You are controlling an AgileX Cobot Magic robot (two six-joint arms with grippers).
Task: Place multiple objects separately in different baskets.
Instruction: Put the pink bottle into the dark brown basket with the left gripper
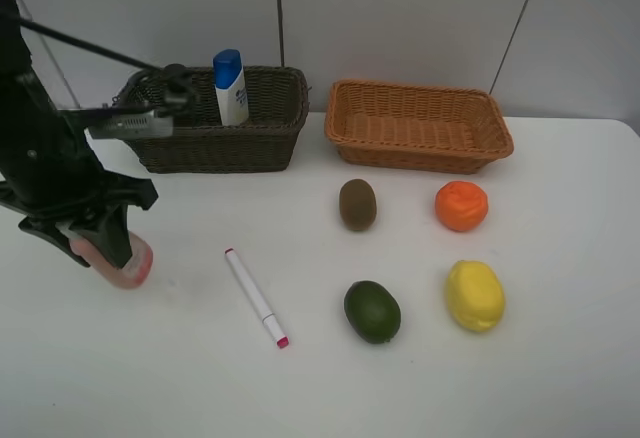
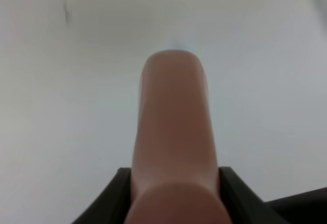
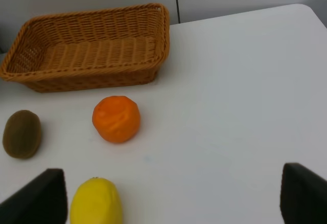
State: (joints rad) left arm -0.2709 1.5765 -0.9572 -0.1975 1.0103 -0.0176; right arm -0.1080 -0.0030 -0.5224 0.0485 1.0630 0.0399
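Observation:
My left gripper [image 1: 108, 254] is shut on the pink bottle [image 1: 130, 263] low over the table at the left; in the left wrist view its fingers [image 2: 118, 196] press both sides of the bottle [image 2: 173, 127]. The white blue-capped tube [image 1: 230, 88] stands in the dark brown basket [image 1: 265, 143]. A dark shape [image 1: 172, 85] at that basket's left end is my left arm and its cables. The light tan basket [image 1: 420, 148] holds nothing. The marker [image 1: 256, 297], kiwi [image 1: 357, 204], orange [image 1: 461, 205], lemon [image 1: 474, 295] and dark green fruit [image 1: 372, 311] lie on the table. My right gripper [image 3: 173, 198] is open, out of the head camera's view.
The white table [image 1: 560, 378] ends at a grey wall behind the baskets. The right wrist view shows the tan basket [image 3: 30, 75], orange [image 3: 116, 118] and kiwi [image 3: 21, 133]. The left arm's body and cables cross in front of the dark basket's left end.

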